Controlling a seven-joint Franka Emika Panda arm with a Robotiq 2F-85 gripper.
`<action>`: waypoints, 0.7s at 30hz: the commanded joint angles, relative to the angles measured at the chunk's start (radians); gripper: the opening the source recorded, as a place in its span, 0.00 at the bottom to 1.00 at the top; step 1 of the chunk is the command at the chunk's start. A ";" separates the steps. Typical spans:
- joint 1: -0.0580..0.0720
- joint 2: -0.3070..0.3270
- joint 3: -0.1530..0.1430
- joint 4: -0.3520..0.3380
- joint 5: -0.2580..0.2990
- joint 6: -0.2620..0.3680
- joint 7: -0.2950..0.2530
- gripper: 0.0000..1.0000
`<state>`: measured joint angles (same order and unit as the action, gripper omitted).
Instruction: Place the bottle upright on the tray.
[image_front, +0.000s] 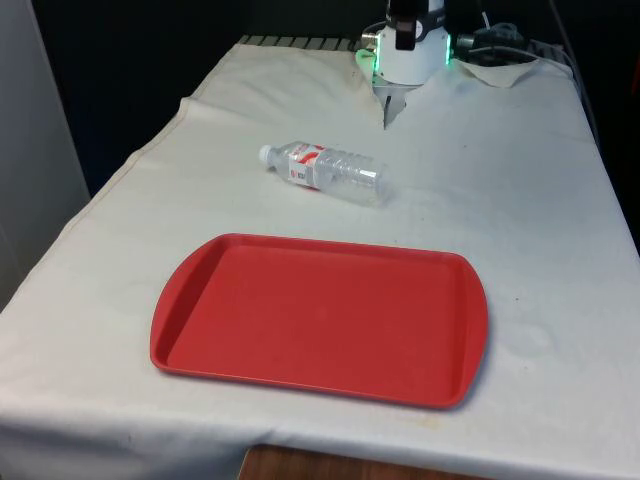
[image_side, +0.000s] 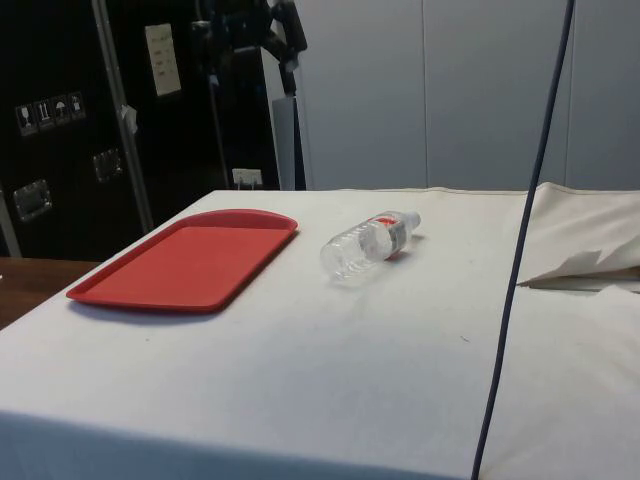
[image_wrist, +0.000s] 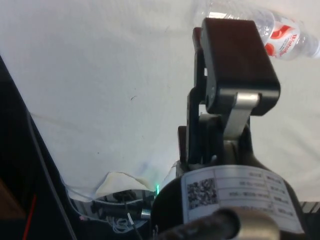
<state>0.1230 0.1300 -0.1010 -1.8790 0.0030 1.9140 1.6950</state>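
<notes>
Red rectangular plastic tray (image_front: 200, 335) sits flat on white cloth-covered table (image_front: 540, 250), nothing on it. Clear plastic water bottle (image_front: 325, 171) with white cap and red-white label lies on side beyond tray, apart from it, cap toward front view's left. Black two-finger gripper (image_wrist: 220, 60) above cloth near bottle (image_wrist: 272, 25), fingers seen edge-on; they are parted.

On the cloth: 1 clear bottle (image_front: 325, 171) and 1 red tray (image_front: 320, 318).
</notes>
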 joint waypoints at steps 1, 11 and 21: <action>-0.001 -0.001 0.000 -0.003 0.009 0.008 0.015 1.00; 0.000 0.002 0.000 -0.005 0.000 -0.001 0.068 1.00; -0.001 0.006 -0.001 -0.010 0.011 0.007 0.146 1.00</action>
<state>0.1230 0.1350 -0.1010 -1.8890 0.0040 1.9130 1.8370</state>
